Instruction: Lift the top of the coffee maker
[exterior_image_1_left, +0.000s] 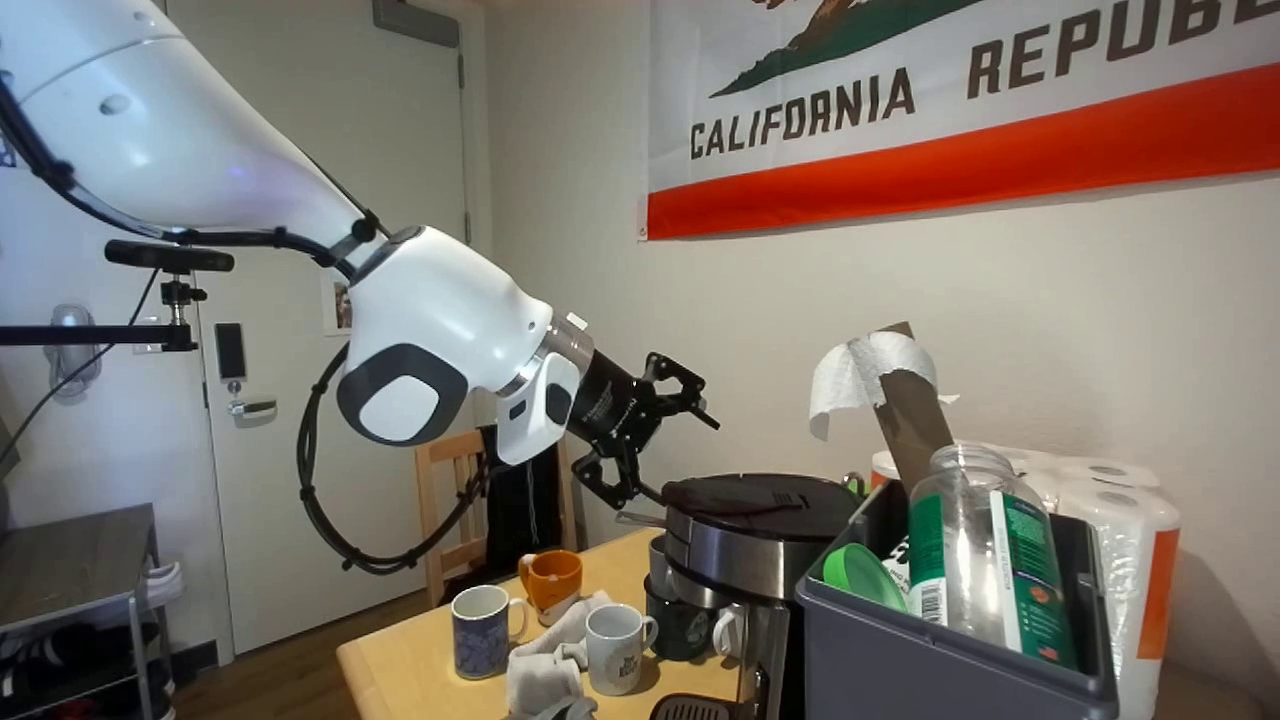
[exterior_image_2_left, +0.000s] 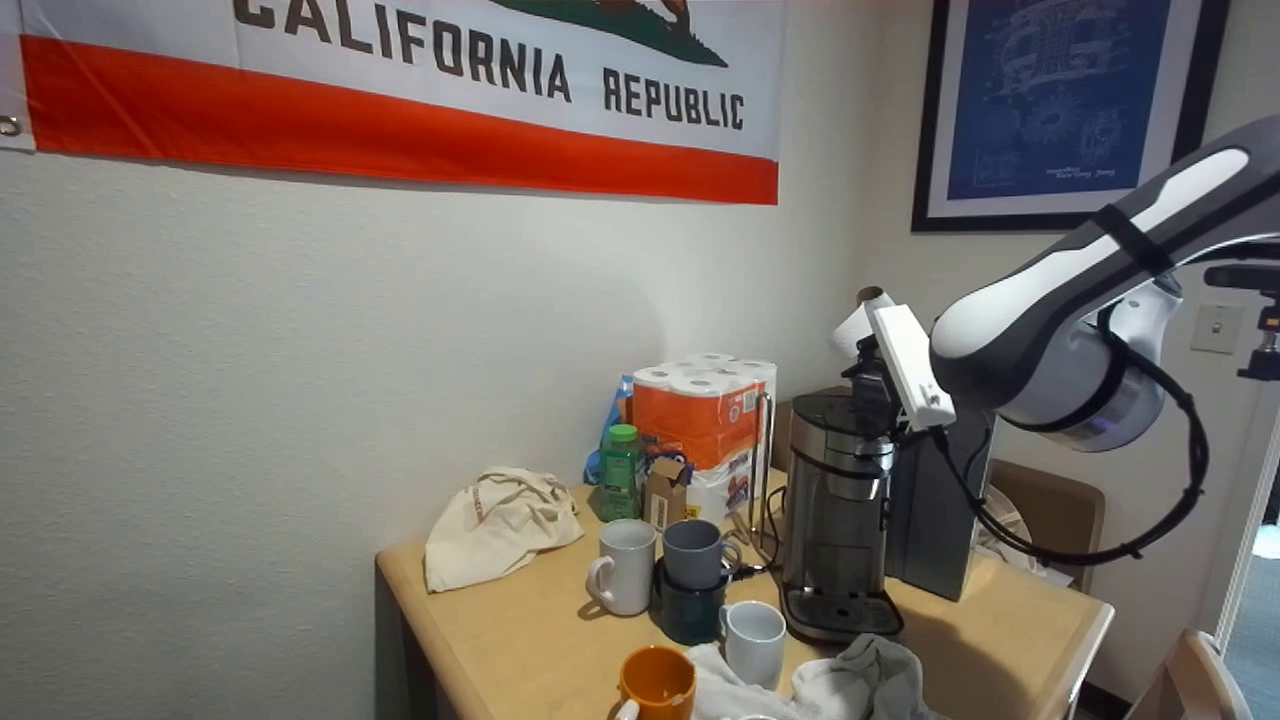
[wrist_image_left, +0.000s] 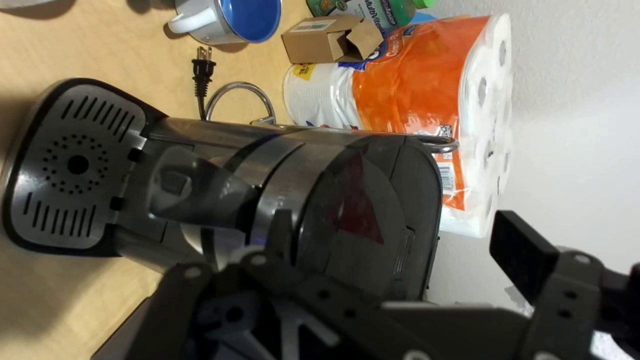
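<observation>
Currently jaws spread wide, empty, near lid of coffee maker; flag reads "CALIFORNIA REPUBLIC", bottle "MultiVites".

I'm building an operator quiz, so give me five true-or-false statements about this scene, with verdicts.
1. The end effector is open. True.
2. The top of the coffee maker stands raised. False: it is closed.
3. A blue-grey mug is stacked on a dark mug. True.
4. The orange mug lies on its side. False: it stands upright.
5. The power plug dangles in the air. False: it lies on the table, prongs showing.
</observation>
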